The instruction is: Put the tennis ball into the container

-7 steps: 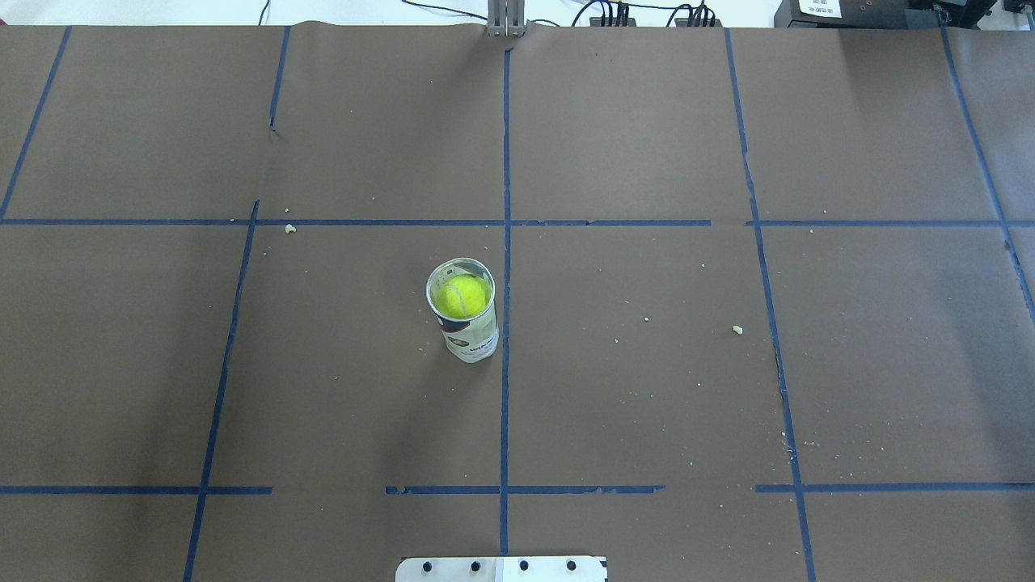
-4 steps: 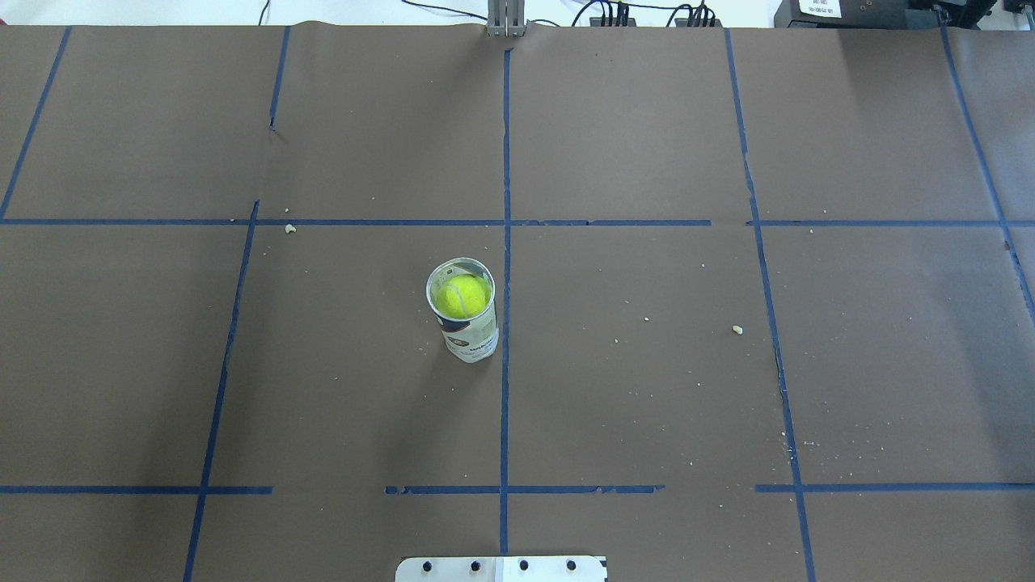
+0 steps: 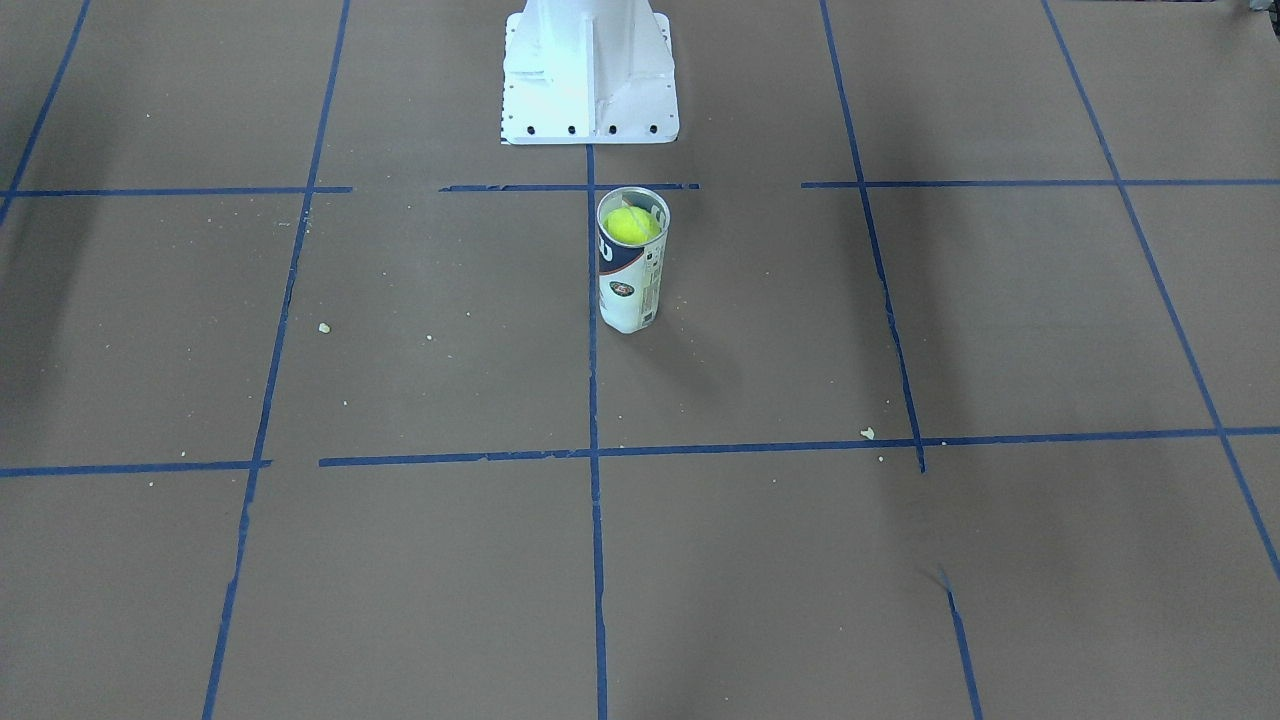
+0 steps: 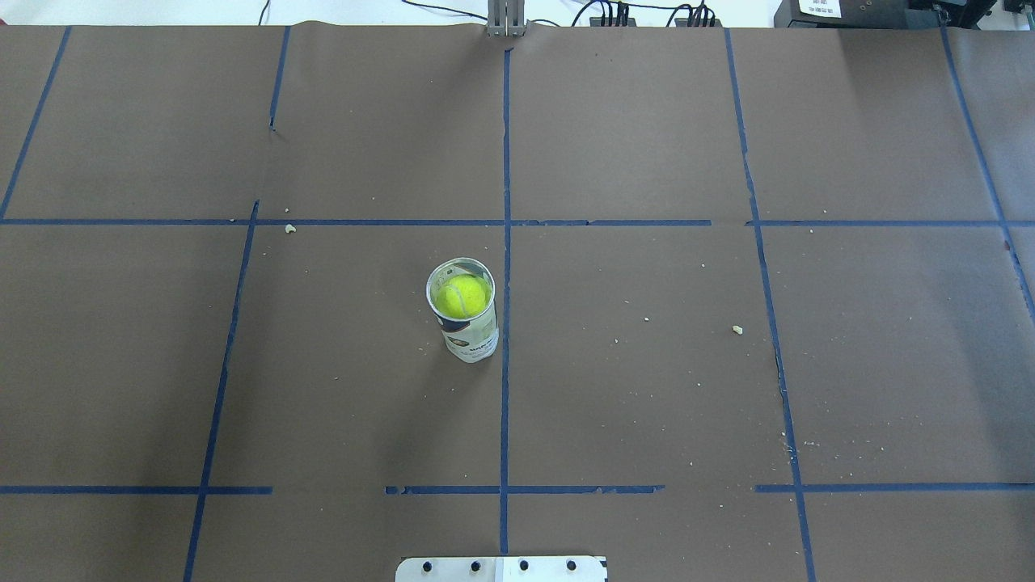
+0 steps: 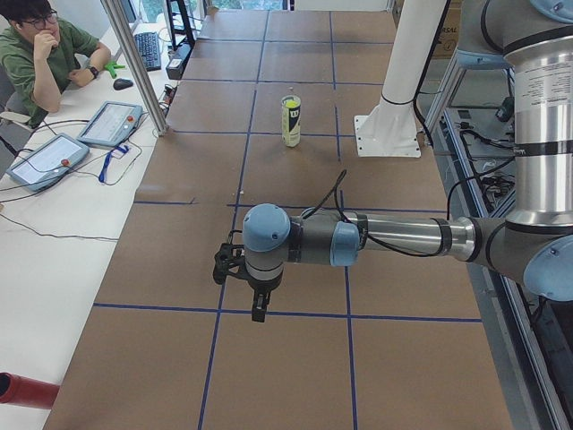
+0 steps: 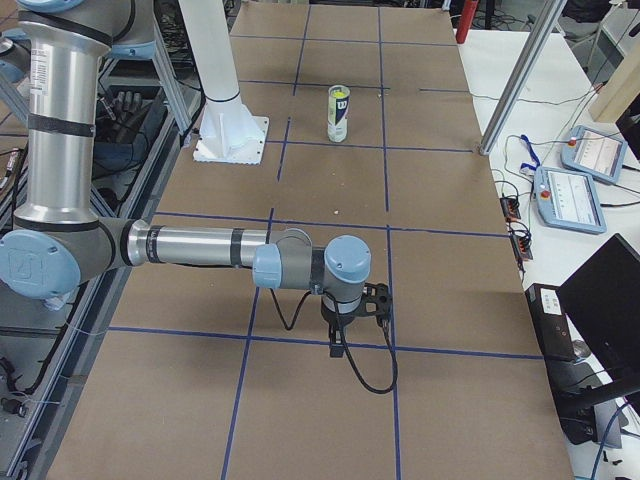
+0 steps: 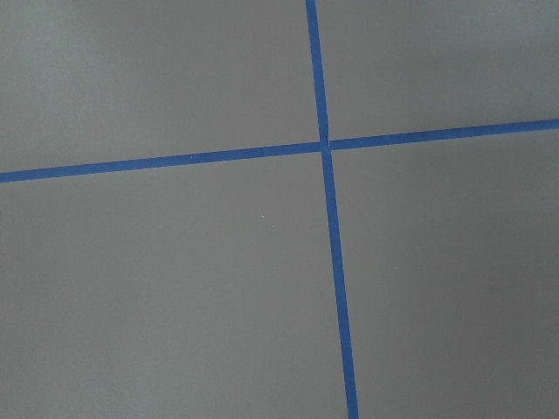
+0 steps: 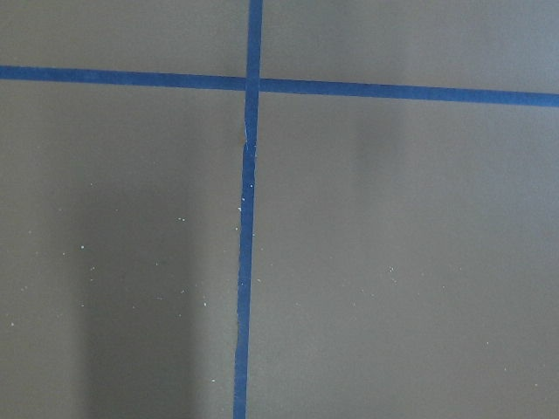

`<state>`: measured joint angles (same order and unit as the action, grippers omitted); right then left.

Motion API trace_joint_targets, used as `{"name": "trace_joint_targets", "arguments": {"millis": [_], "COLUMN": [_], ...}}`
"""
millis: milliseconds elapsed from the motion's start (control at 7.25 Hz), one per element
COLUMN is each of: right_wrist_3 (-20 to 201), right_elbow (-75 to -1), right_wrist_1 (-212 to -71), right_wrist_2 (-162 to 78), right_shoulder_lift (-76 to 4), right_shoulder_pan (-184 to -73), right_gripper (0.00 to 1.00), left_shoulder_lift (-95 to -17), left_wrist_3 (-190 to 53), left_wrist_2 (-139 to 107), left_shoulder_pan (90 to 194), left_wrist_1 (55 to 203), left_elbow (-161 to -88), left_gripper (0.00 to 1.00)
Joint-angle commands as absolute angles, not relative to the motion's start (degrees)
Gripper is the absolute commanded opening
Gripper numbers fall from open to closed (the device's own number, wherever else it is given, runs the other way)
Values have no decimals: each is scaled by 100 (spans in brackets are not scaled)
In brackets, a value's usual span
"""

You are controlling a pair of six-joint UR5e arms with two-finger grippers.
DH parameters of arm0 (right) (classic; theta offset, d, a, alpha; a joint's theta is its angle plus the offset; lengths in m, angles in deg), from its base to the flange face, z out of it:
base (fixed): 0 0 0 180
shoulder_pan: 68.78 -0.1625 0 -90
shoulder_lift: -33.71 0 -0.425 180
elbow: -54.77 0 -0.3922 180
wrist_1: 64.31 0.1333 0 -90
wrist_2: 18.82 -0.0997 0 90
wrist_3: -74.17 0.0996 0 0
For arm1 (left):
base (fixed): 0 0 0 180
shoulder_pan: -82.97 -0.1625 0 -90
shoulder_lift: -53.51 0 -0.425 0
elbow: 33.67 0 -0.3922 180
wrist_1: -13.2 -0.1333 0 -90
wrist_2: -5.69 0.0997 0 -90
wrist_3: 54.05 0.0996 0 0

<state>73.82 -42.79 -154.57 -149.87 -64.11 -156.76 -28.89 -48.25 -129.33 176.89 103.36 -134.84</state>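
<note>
The robot's two grey-and-blue arms are held well above bare paper toward the table's ends, the left arm (image 5: pixel 394 237) and the right arm (image 6: pixel 190 245) both well apart from the work. The left gripper (image 5: pixel 258 309) and right gripper (image 6: pixel 337 345) point down with nothing showing under them. How far their fingers are parted I cannot tell from these side views. The container (image 4: pixel 471 335), a tall clear plastic can with a white and navy label and a silvery rim, stands upright just beside the centre tape line, near the white metal pedestal (image 3: pixel 588 70). The tennis ball (image 4: pixel 462 296), bright yellow-green and fuzzy, sits inside it just under the rim, so the task looks done. The risk I judge left is a knock: the can is tall and narrow, and an arm sweeping across the middle could tip it and roll the ball out.

The table (image 4: pixel 647 404) is covered in brown paper gridded with blue tape (image 4: pixel 505 162) and dotted with pale crumbs (image 4: pixel 737 329). Across from the robot, an operator in a green shirt (image 5: pixel 45 54) sits at a white desk with two teach pendants (image 5: pixel 112 123)
</note>
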Motion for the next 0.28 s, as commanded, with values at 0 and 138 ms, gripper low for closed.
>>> {"name": "trace_joint_targets", "arguments": {"millis": [0, 138], "right_wrist_3": [7382, 7382], "right_elbow": [-4278, -4278], "right_wrist_1": [-15457, -15457], "right_wrist_2": [-14987, -14987], "right_shoulder_lift": [-6411, -6411], "right_shoulder_pan": [-15676, -15676], "right_gripper": [100, 100], "left_shoulder_lift": [-2884, -2884], "left_wrist_3": [-4825, -4825], "left_wrist_2": [-12974, -12975], "left_shoulder_pan": [17693, 17693], "left_wrist_1": [10320, 10329], "left_elbow": [-13510, -13510], "left_gripper": [100, 100]}}
